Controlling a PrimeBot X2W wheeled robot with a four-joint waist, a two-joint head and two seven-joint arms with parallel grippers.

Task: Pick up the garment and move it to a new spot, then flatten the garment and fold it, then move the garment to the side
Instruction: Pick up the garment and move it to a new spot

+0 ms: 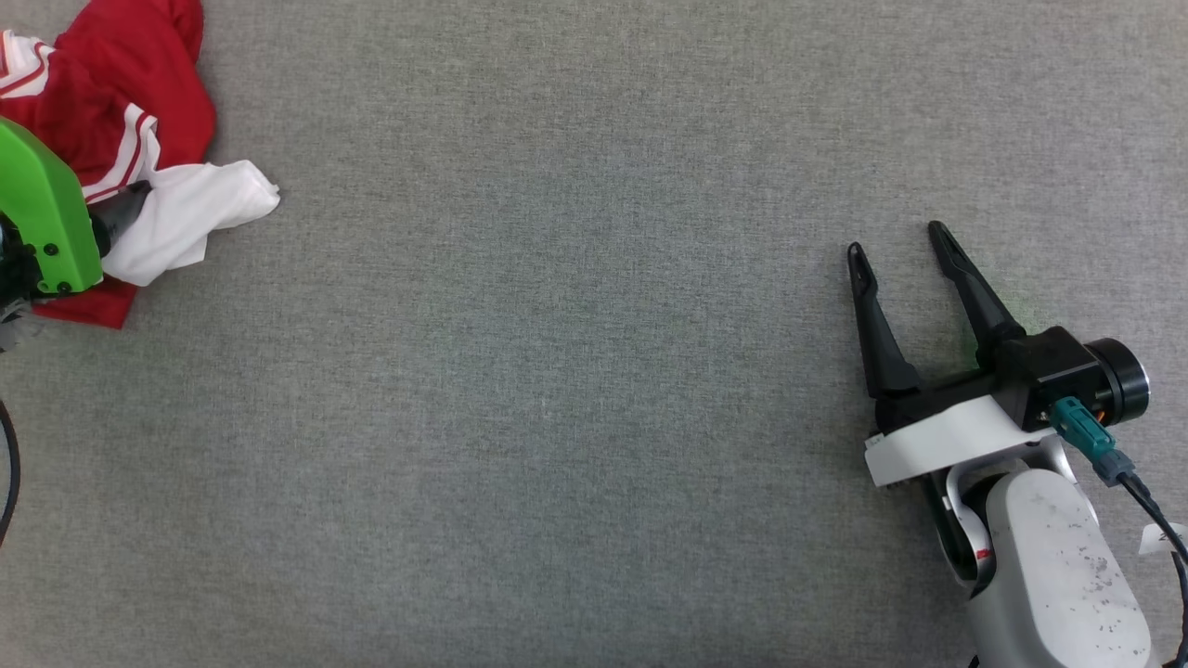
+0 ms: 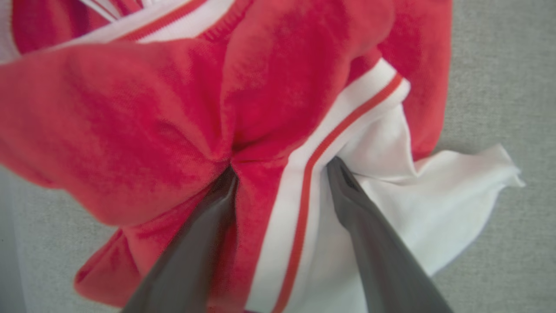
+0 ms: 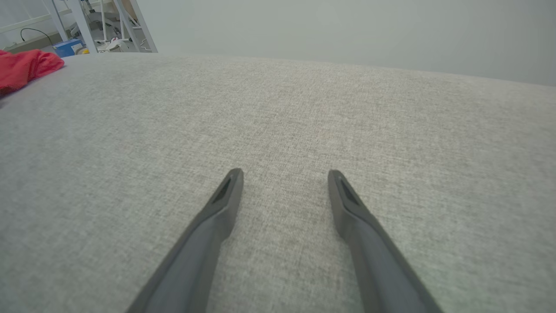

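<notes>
step one, pickup: my left gripper (image 2: 281,167) stands wide astride a fold of the garment (image 1: 111,83), far left. next, i judge: close, then lift. right gripper (image 1: 896,239) wide, empty.

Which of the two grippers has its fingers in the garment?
The left gripper: its open fingers straddle a red-and-white fold of the garment. The right gripper hangs open over the grey surface.

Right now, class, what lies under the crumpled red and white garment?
The garment lies bunched on the grey cloth surface, which shows beside it. The left gripper has its open jaws pushed into the folds. Anything beneath the heap is covered.
</notes>
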